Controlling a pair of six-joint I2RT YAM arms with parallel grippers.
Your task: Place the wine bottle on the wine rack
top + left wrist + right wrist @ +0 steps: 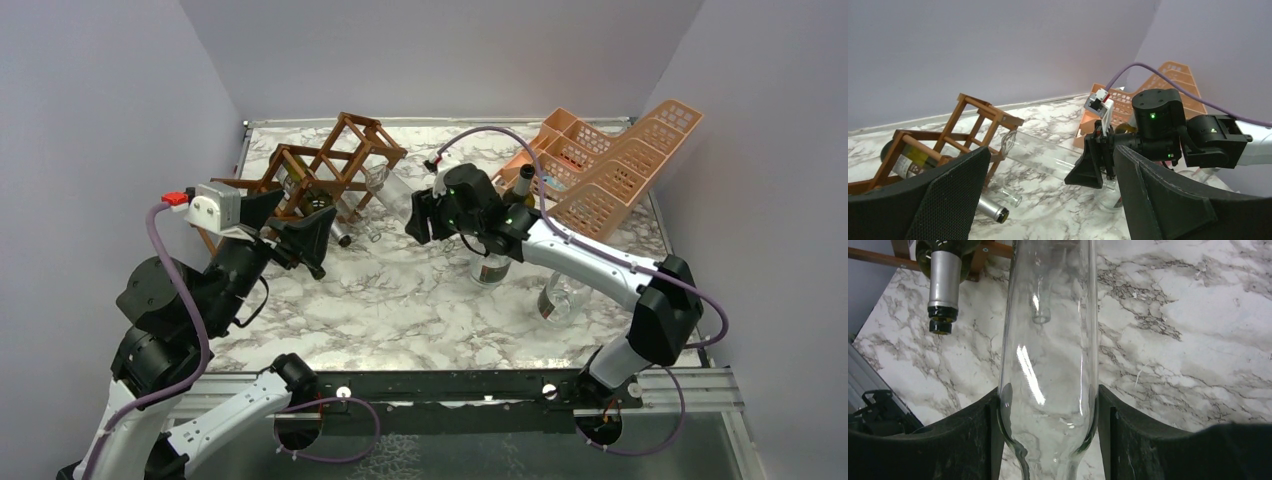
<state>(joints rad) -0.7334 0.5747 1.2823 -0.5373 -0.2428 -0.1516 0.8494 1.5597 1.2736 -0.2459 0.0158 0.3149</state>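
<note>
Right wrist view shows the right gripper (1048, 410) clamped on the clear wine bottle (1048, 330), held level above the desk (1173, 340), base just beside the wine rack (335, 160). Aim it squarely at a free upper cell before sliding in; a green bottle (913, 159) occupies a low one. The left gripper (288, 220) hangs wide open, empty.

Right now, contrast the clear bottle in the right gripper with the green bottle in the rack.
The clear bottle is colourless; the green bottle is dark with a silver foil neck. The right gripper clamps the clear bottle; the green bottle rests in the wine rack. Both lie roughly horizontal.
</note>
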